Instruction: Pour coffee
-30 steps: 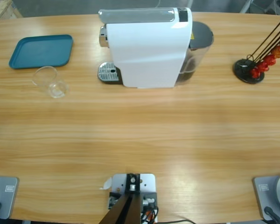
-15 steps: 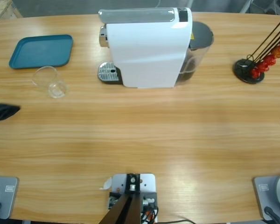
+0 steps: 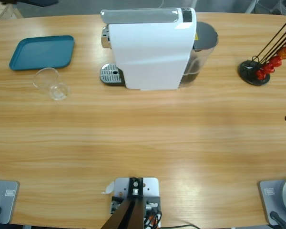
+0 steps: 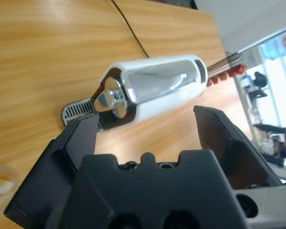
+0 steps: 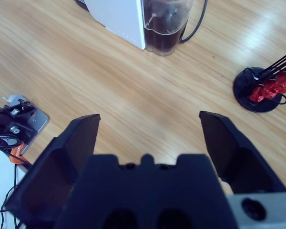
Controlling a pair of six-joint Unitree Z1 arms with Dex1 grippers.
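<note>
Above the table [image 3: 143, 138], both grippers' fingers [image 4: 78, 143] spread wide, empty, coffee machine [image 3: 150, 47] well apart.

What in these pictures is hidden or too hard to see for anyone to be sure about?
- Coffee: none shows; the glass cup looks empty in the high view and is cut off by the edge in the left wrist view.
- Arms: the high view's edges cut them off; only a dark tip shows at the right edge and a dark piece at the top left.
- Red capsules on the black stand: too small to count.
- Water tank: cut by the right wrist view's top edge.
</note>
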